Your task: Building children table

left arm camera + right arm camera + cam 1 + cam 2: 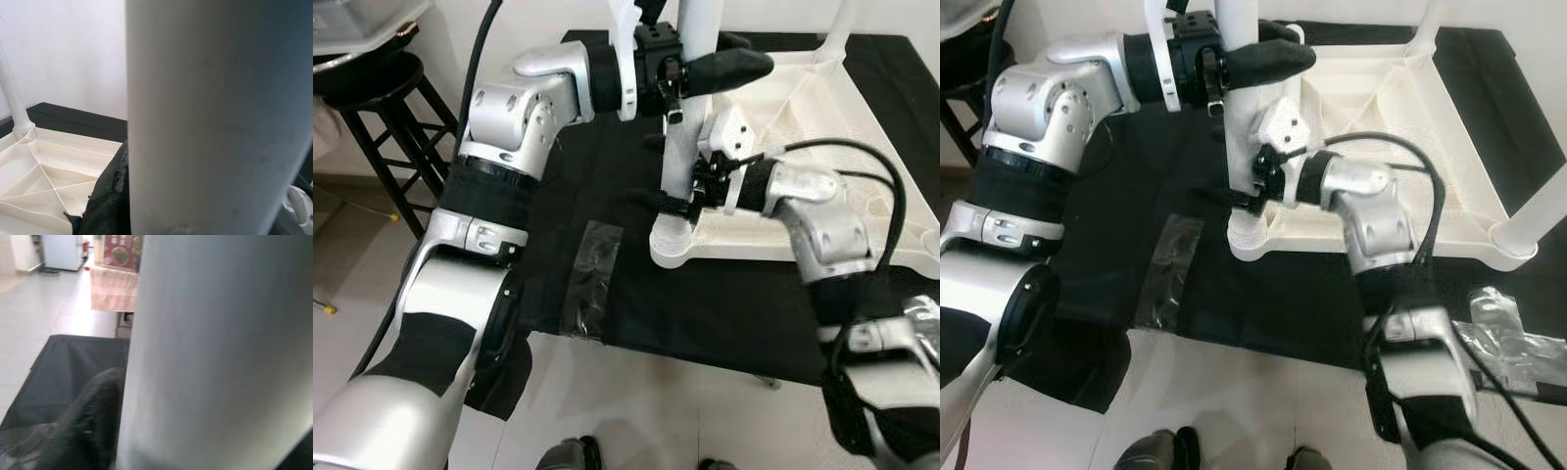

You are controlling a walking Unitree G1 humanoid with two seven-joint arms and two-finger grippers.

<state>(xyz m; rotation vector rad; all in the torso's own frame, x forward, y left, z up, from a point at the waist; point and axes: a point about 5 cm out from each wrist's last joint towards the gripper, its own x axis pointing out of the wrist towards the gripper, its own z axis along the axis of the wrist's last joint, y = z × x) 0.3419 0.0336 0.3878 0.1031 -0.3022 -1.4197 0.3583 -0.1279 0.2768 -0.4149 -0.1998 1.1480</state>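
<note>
White plastic leg (683, 117) upright in the near corner socket of the inverted table (822, 196) on the black tabletop (607, 294), left tool (690, 69) clenched high, right tool (680, 201) clenched low: keep it plumb, press and twist evenly.

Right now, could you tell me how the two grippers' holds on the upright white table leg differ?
The left gripper clasps the upright white table leg high up, while the right gripper clasps it low, near the socket of the overturned white plastic tabletop. The left comes from the robot's left, the right from the right. Both are shut on it.
</note>
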